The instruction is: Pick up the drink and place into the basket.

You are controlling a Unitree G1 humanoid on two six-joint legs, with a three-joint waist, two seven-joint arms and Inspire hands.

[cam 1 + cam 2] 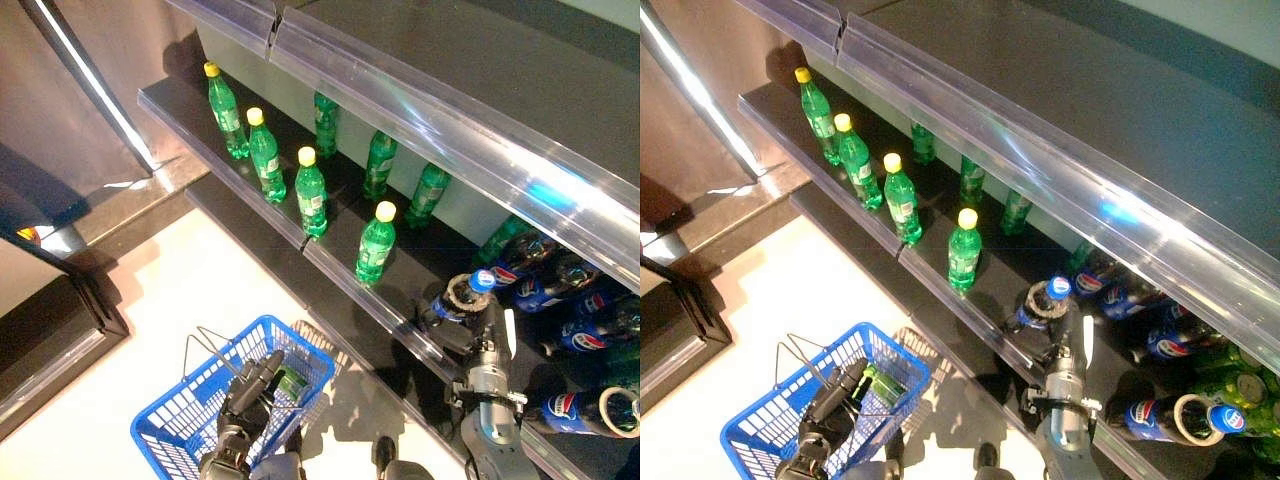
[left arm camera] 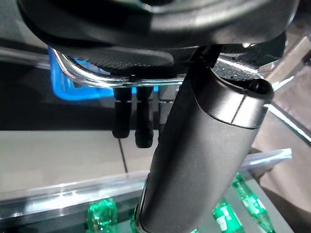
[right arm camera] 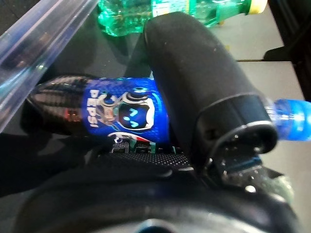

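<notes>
A dark cola bottle (image 1: 452,302) with a blue label and blue cap stands tilted at the front of the dark shelf (image 1: 340,272). My right hand (image 1: 478,340) is open around it; the right wrist view shows the thumb (image 3: 204,82) curled over the bottle's label (image 3: 121,114). My left hand (image 1: 250,392) is shut on the wire handles (image 2: 87,75) of the blue basket (image 1: 190,420), which hangs low at the left, off the floor. A green drink (image 1: 291,384) lies inside the basket.
Green bottles with yellow caps (image 1: 311,195) stand along the shelf to the left. More cola bottles (image 1: 560,290) crowd the shelf at the right. A clear-fronted upper shelf (image 1: 450,130) overhangs them. Pale floor lies below.
</notes>
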